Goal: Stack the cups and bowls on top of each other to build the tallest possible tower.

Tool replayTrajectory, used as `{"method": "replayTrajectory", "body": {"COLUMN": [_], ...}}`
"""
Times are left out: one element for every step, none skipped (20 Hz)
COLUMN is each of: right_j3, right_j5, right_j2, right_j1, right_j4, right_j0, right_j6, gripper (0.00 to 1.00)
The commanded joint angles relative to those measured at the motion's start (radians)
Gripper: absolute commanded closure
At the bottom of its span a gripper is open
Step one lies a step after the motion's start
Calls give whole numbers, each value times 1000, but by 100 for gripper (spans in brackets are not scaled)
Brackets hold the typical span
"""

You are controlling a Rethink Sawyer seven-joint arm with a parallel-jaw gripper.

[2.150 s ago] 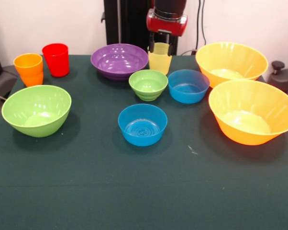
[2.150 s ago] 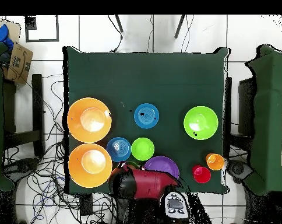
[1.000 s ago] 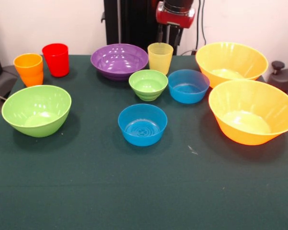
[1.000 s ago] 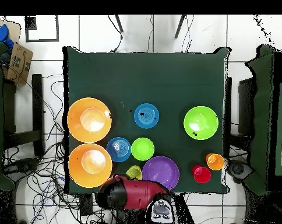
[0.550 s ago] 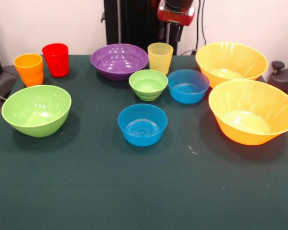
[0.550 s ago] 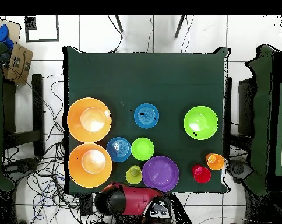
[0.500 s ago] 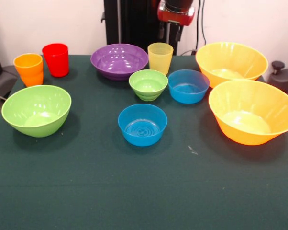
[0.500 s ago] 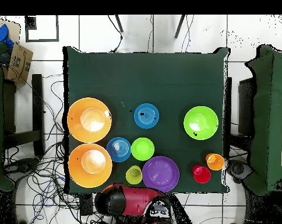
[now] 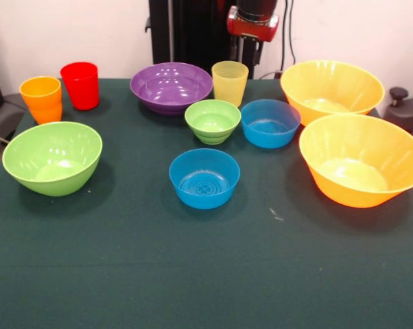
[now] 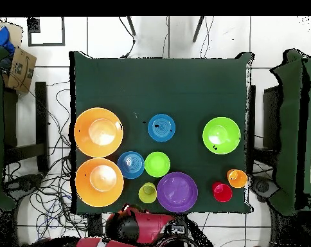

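End effector (image 9: pixel 248 49) hangs just behind the yellow cup (image 9: pixel 230 82), opening unclear to me; light, slick, thin-walled, I'd pinch its rim.

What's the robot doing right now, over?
Gripper raised behind yellow cup, holding nothing. Yellow cup upright on table, beside purple bowl. No stacking yet. Nothing in the way.

White wall (image 9: pixel 69 31), cable-strewn tiled floor (image 10: pixel 49 77)
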Motion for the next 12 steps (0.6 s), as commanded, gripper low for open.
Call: {"method": "replayTrajectory", "body": {"right_j3": [-14, -14, -15, -22, -26, -27, -32, -34, -39, -40, -42, -43], "right_j5": [-121, -118, -115, -99, -91, -87, -82, -81, -77, -77, -75, -73], "right_j2": [118, 118, 119, 114, 114, 113, 115, 115, 115, 115, 117, 117], "right_j1": [27, 25, 23, 12, 8, 7, 6, 5, 4, 3, 2, 1], "right_j4": [24, 24, 23, 29, 31, 32, 29, 29, 27, 26, 24, 24], "right_j0": [-8, -7, -6, 3, 4, 6, 2, 3, -2, -2, -7, -8], "right_j6": [218, 220, 221, 218, 218, 220, 218, 219, 217, 217, 216, 215], "gripper": [0, 0, 0, 0, 0, 0, 0, 0, 0, 0, 0, 0]}}
